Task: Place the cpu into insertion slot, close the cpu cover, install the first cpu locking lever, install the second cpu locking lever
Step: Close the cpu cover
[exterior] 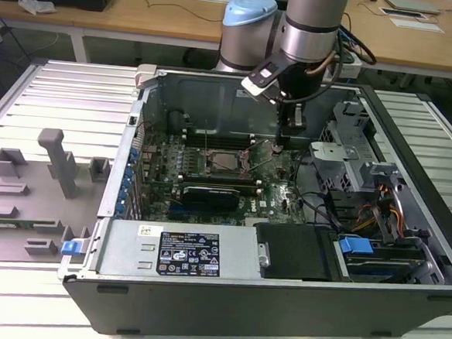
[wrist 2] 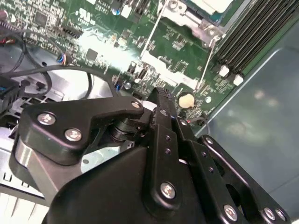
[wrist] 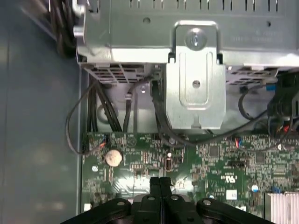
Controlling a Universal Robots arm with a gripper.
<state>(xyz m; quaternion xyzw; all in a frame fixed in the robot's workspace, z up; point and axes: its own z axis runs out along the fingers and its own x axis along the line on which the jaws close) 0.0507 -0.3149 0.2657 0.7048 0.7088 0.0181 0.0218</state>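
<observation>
The pale tan cpu (exterior: pixel 228 161) lies flat in the insertion slot (exterior: pixel 210 168) on the green board inside the open computer case. The silver cpu cover (exterior: pixel 241 173) frames it and seems to lie flat; I cannot tell whether it is latched. In the second wrist view, a corner of the cpu (wrist 2: pixel 211 3) and the cpu cover (wrist 2: pixel 189 19) show, with a thin metal lever rod (wrist 2: pixel 207 65) running along the board. My gripper (exterior: pixel 277 147) (wrist 2: pixel 161 93) (wrist: pixel 160 180) is shut, tips pointing down just above the board, to the exterior view's right of the slot. Nothing shows between its fingers.
A silver drive cage (exterior: pixel 343 158) (wrist: pixel 196 84) with black cables stands close on the exterior view's right. A coin battery (wrist: pixel 113 157) (wrist 2: pixel 186 100) sits near the fingertips. Black memory slots (exterior: pixel 209 185), a silver-grey power supply (exterior: pixel 189 252) and a grey fixture tray (exterior: pixel 22 194) lie around.
</observation>
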